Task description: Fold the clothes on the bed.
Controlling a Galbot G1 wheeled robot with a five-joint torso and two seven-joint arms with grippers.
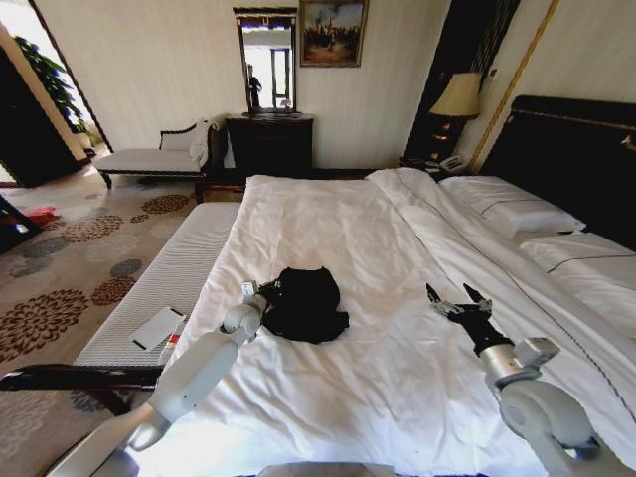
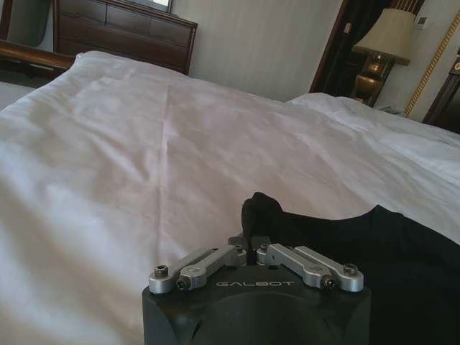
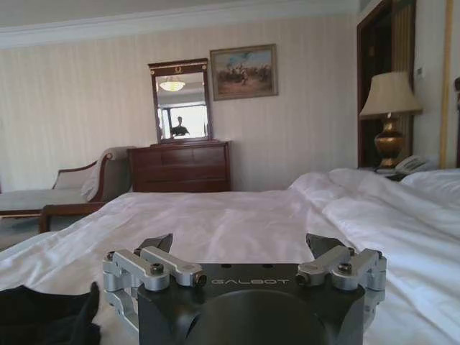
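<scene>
Lettering reading "GALBOT" marks both wrist housings; no print is legible on the black T-shirt (image 1: 303,304), which lies crumpled in a heap on the white duvet of the bed (image 1: 338,229), nearer its foot. Left gripper (image 1: 266,290) reaches forward with its arm stretched low over the duvet, fingers closed together and pinching a raised fold at the shirt's left edge. Right gripper (image 1: 458,298) hovers above bare sheet, well apart from the shirt, fingers spread wide and holding nothing. Pillows (image 1: 512,209) rest by the dark headboard (image 1: 576,159).
</scene>
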